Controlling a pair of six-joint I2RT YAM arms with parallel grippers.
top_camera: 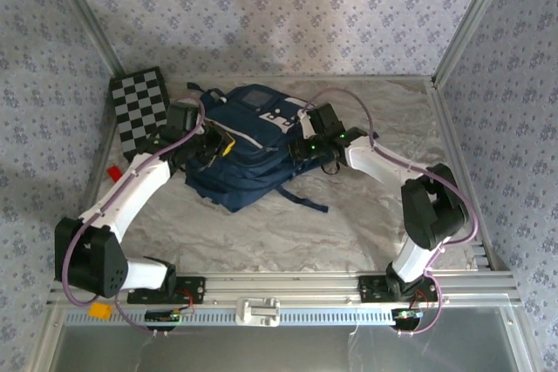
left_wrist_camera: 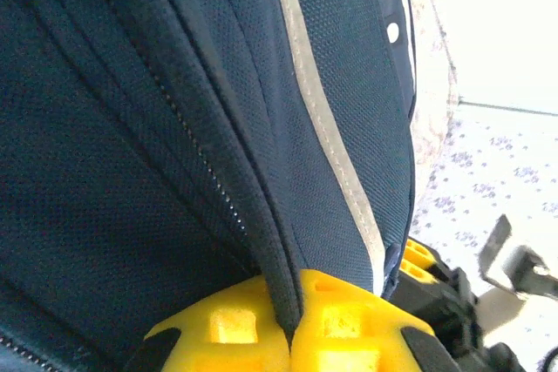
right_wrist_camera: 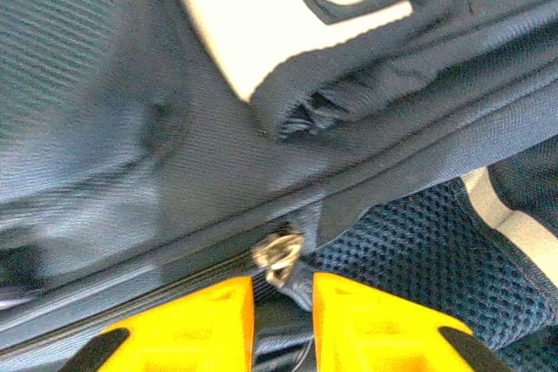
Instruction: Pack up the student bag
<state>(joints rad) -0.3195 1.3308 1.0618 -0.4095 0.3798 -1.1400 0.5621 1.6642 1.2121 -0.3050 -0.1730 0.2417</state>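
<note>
Two arm bases [top_camera: 161, 289] sit at the table's [top_camera: 349, 233] near edge; one student bag [top_camera: 244, 150] lies toward its far edge. Left wrist: left gripper [left_wrist_camera: 292, 337] pinched shut on the bag's seam [left_wrist_camera: 270, 250], which hard pulling could drag. Right wrist: right gripper [right_wrist_camera: 283, 320] narrowly parted at one zipper pull [right_wrist_camera: 279, 257], likely to slip.
</note>
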